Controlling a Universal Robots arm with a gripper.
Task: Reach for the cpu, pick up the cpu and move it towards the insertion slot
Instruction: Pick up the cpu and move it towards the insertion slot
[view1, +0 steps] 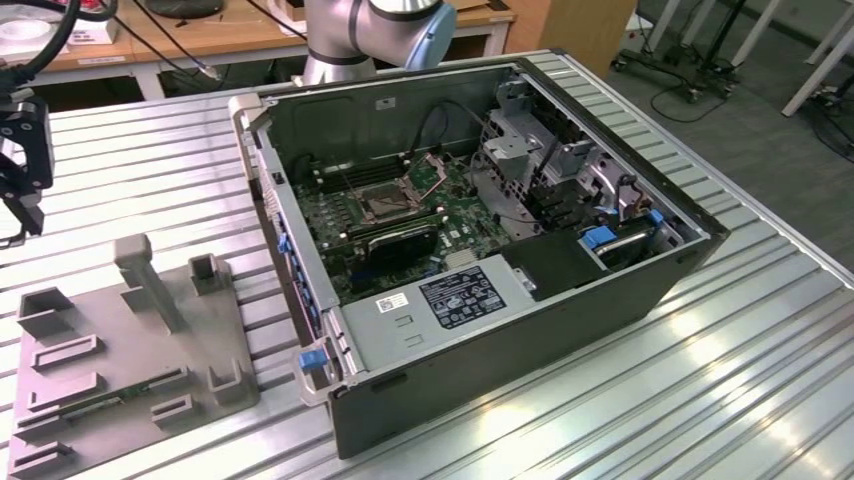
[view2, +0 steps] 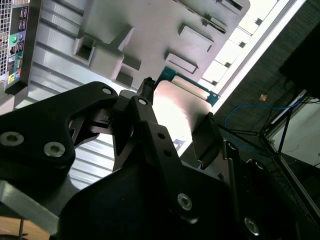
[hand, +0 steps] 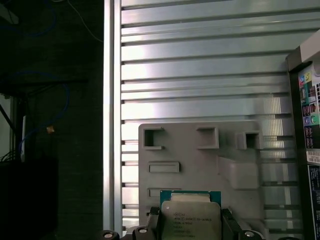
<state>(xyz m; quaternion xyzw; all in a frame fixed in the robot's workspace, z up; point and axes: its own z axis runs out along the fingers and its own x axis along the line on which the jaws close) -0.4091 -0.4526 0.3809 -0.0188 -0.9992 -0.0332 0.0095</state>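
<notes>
Jaws closed on the cpu (hand: 191, 218), gripping the chip by two opposite edges. In both wrist views a black finger (view2: 145, 107) presses each side, and the pale metal face and thin green rim sit bare between them. This hold seems chosen to keep the pads off the chip's faces and leave its underside free to settle flat into a socket. The chip hangs clear above the grey plastic fixture (hand: 200, 150), a moulded tray of recesses and upright blocks lying on the slatted metal counter (view1: 694, 380). The tray's pockets appear shaped to park parts where the arm can find them. In the exterior view the black wrist assembly sits at the far left edge, above and just beyond that tray. The insertion slot (view1: 386, 205), a dark square socket framed by a silvery bracket, waits on the green motherboard (view1: 340, 250) inside the open computer case (view1: 534, 330), well apart towards the exterior view's right. The case lies on its side with the panel off, turning the socket upward for access from above. The pick-up looks done, with most of the carry to the socket not yet made.
</notes>
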